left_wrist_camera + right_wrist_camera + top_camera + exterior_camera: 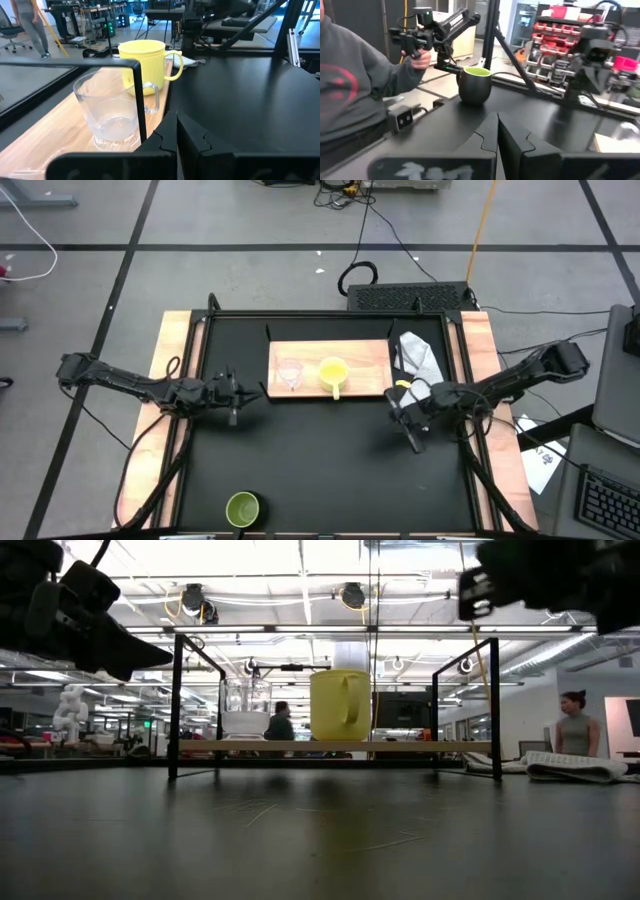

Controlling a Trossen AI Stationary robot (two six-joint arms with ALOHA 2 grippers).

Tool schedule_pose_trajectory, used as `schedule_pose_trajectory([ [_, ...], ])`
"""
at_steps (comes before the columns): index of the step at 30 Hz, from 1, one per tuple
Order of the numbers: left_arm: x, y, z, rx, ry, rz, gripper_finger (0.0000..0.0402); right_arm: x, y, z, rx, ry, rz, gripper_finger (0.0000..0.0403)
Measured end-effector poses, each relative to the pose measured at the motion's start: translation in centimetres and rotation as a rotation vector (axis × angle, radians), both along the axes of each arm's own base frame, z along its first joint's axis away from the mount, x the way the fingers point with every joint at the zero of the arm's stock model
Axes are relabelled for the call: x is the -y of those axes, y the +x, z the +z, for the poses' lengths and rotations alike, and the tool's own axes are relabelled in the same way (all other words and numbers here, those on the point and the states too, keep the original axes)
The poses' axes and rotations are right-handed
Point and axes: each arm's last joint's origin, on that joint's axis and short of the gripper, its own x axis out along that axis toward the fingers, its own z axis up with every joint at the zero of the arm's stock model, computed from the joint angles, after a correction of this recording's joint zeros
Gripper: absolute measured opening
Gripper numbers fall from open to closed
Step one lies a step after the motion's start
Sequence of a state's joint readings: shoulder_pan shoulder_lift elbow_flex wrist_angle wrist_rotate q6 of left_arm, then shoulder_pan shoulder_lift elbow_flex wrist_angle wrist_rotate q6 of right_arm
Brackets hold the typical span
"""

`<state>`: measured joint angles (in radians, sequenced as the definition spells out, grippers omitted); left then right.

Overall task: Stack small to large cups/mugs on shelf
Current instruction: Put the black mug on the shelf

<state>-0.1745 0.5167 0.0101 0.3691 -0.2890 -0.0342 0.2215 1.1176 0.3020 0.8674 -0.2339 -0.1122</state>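
High view: olive mug (243, 508) alone at desk's near edge, nearer left gripper (247, 394); both grippers' fingers closed, empty.

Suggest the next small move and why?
Probably send the right claw toward the green mug, opening on the way. The glass cup and yellow mug already stand on the wooden board; the green mug sits alone at the table's near edge. Both claws are shut and empty; the left claw waits beside the board.
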Motion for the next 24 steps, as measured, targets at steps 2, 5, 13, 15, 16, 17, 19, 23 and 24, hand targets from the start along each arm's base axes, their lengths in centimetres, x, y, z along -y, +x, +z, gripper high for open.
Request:
schedule_pose_trajectory([
  [2, 0.0, 0.0, -0.1, -0.006, -0.004, 0.001, 0.0008, -0.5, 1.3, 0.4, -0.020, 0.014, 0.008, 0.0000],
  [5, 0.0, 0.0, -0.1, -0.005, -0.016, 0.002, 0.0014, -1.3, 3.5, 1.3, -0.030, 0.036, 0.018, 0.0000],
  [13, 0.0, 0.0, -0.1, -0.005, -0.020, 0.003, 0.0006, -3.2, 8.4, 3.0, -0.035, 0.036, 0.039, 0.0000],
  [15, 0.0, 0.0, -0.1, -0.004, -0.026, 0.004, 0.0014, -3.4, 9.3, 3.0, -0.058, 0.029, 0.038, 0.0000],
  [16, 0.0, 0.0, -0.1, -0.004, -0.027, 0.004, 0.0017, -3.5, 9.7, 3.1, -0.069, 0.027, 0.038, 0.0000],
  [17, 0.0, 0.0, -0.1, -0.003, -0.028, 0.004, 0.0019, -3.6, 10.0, 3.2, -0.075, 0.027, 0.038, 0.0000],
  [19, 0.0, 0.0, -0.1, -0.003, -0.027, 0.004, 0.0018, -3.7, 10.4, 3.3, -0.080, 0.025, 0.038, 0.0000],
  [23, 0.0, 0.0, 0.0, -0.003, -0.023, 0.003, 0.0005, -3.9, 11.0, 3.6, -0.086, 0.026, 0.037, 0.0000],
  [24, 0.0, 0.0, 0.0, -0.003, -0.023, 0.003, 0.0003, -3.9, 11.0, 3.6, -0.086, 0.026, 0.037, 0.0000],
])
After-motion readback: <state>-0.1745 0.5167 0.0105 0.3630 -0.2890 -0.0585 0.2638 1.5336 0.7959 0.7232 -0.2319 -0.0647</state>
